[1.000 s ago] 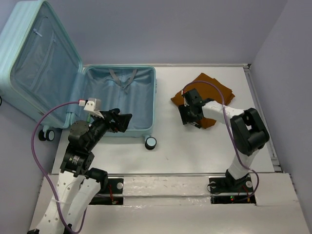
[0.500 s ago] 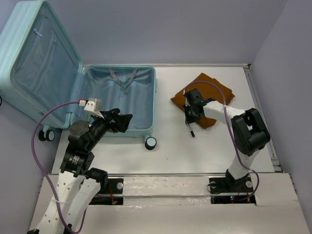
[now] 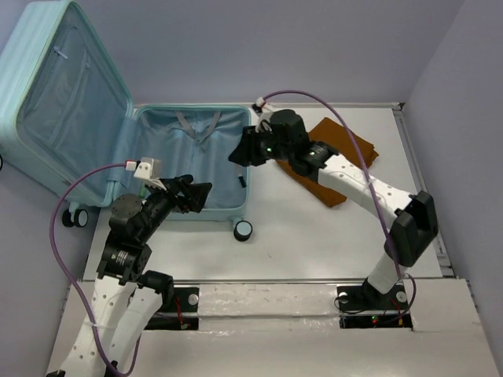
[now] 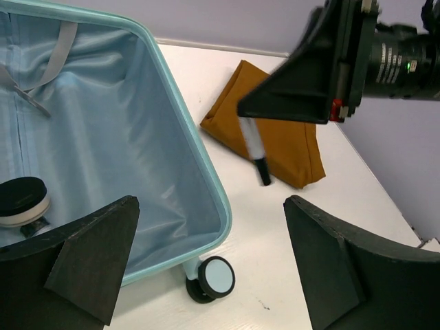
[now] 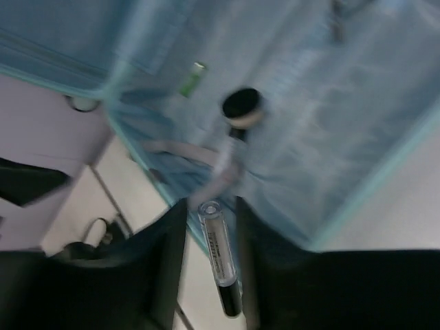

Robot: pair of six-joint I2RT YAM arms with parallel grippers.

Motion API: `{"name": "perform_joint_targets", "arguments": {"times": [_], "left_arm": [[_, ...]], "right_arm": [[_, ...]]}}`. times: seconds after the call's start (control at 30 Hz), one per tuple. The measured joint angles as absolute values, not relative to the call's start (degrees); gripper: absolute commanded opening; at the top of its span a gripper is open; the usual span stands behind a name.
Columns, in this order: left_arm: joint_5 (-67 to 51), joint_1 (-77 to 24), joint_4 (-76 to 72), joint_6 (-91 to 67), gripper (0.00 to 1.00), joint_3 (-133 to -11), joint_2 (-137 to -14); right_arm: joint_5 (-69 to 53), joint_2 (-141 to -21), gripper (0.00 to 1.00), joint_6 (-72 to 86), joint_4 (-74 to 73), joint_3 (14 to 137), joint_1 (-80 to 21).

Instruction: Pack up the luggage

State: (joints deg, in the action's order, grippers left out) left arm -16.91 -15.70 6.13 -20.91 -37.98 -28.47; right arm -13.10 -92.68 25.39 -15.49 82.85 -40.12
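Lying open at the left of the table: the luggage, base flat, lid propped up at the far left. Just to its right, flat on the table, a folded brown cloth.

Reaching in above the luggage's right rim: the right claw, opening to let go of a pen, cap-down, roughly over the rim; inside or outside it, cannot tell. Hovering at the near rim: the left claw, spread wide, holding nothing.

Seemingly midway through putting the pen in. Next, a matter of it dropping inside the rim onto bare lining, clear of the small round jar already inside.

Hard to make out: a small green thing on the lining, blurred. Cut off: the lid's far corner. Hidden behind the left arm: part of the luggage's near edge.
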Motion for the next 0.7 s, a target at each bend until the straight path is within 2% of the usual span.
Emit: {"name": "perform_joint_targets", "arguments": {"times": [0.07, 0.2, 0.33, 0.5, 0.7], "left_arm": [[-16.84, -15.57, 6.09, -20.91, 0.98, -37.98, -28.47], [-16.69, -15.53, 6.20, -20.88, 0.98, -37.98, -28.32], [-16.36, -16.36, 6.17, -20.91, 0.99, -37.98, -27.53], [-15.20, -17.98, 6.26, -21.28, 0.99, -37.98, -26.87], [-13.04, -18.63, 6.42, -22.26, 0.99, -37.98, -26.83]], "right_arm": [[-14.96, -96.88, 0.88, 27.64, -11.75, 88.03, -42.48], [-14.00, -97.84, 1.00, 31.00, -8.21, 86.85, -42.52], [-8.47, -87.15, 1.00, 34.30, -5.91, 67.24, -28.27], [2.74, -73.80, 1.00, 36.53, -6.59, 46.48, -1.34], [0.86, -80.29, 1.00, 36.27, -4.80, 44.36, 10.31]]}}
